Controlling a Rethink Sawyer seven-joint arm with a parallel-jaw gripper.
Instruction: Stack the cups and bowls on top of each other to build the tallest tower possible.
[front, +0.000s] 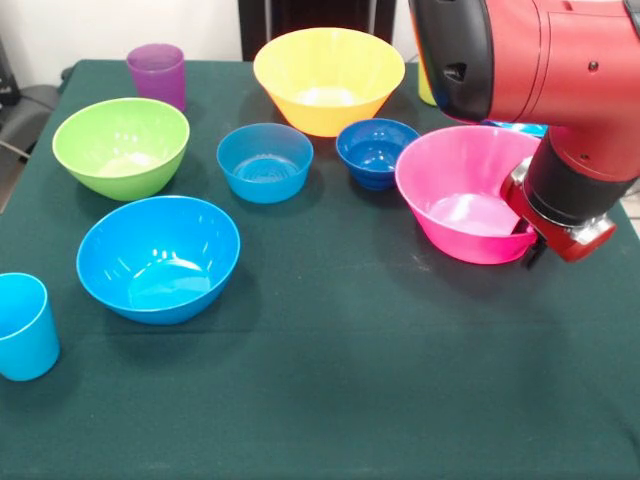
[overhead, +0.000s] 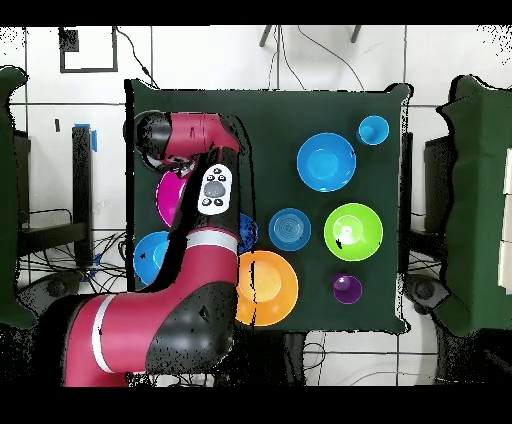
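My gripper (front: 528, 238) hangs at the right rim of the big pink bowl (front: 462, 196), under the red wrist. The overhead view hides it beneath the arm, over the pink bowl (overhead: 169, 196). Left of the pink bowl stand the small dark-blue bowl (front: 376, 151) and the small light-blue bowl (front: 265, 162). The big orange bowl (front: 328, 78) is behind them. A green bowl (front: 121, 146) and a medium blue bowl (front: 158, 258) sit at the left. The purple cup (front: 156, 72) is at the back left and the light-blue cup (front: 22, 326) at the front left. Nothing is stacked.
A sliver of a yellow-green cup (front: 425, 88) shows behind the arm. A second blue bowl (overhead: 150, 257) lies beside the arm in the overhead view. The green cloth (front: 350, 400) is bare towards its near edge. Chairs stand beyond the table's sides.
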